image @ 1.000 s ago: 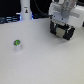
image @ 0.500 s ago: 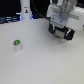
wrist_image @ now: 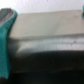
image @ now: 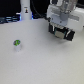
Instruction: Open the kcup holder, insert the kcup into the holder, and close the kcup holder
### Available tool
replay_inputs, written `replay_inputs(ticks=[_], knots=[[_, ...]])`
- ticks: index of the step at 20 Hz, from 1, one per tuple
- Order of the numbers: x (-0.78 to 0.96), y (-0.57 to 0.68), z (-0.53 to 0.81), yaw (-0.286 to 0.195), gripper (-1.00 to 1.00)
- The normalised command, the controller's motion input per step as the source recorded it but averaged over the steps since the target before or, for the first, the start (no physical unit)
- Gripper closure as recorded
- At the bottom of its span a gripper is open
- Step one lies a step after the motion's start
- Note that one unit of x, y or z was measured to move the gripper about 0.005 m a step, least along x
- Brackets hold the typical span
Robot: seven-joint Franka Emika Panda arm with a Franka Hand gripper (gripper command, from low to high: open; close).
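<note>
The kcup (image: 17, 45), a tiny pod with a green top, stands alone on the white table at the exterior view's left. The kcup holder (image: 64, 33) sits at the exterior view's upper right, mostly covered by the arm. My gripper (image: 61, 32) hangs right at the holder, far from the kcup. The wrist view is blurred. It shows one teal finger (wrist_image: 6, 42) beside a pale grey band of the kcup holder (wrist_image: 50, 37), with darkness below it. The other finger just shows at the upper right edge, so the jaws are wide apart.
A white bottle-like object (image: 25, 11) stands at the back, beyond the kcup. Dark equipment lines the far edge of the white table (image: 40, 65).
The gripper has shifted slightly lower at the holder. The kcup has not moved.
</note>
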Motion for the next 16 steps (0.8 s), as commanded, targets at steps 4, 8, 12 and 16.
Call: replay_inputs(ticks=[4,8,12,16], knots=[[0.47,-0.19,0.0,-0.021,1.0],[0.59,-0.21,0.07,-0.021,1.0],[0.95,-0.31,0.27,-0.064,1.0],[0.93,-0.32,0.29,-0.073,1.0]])
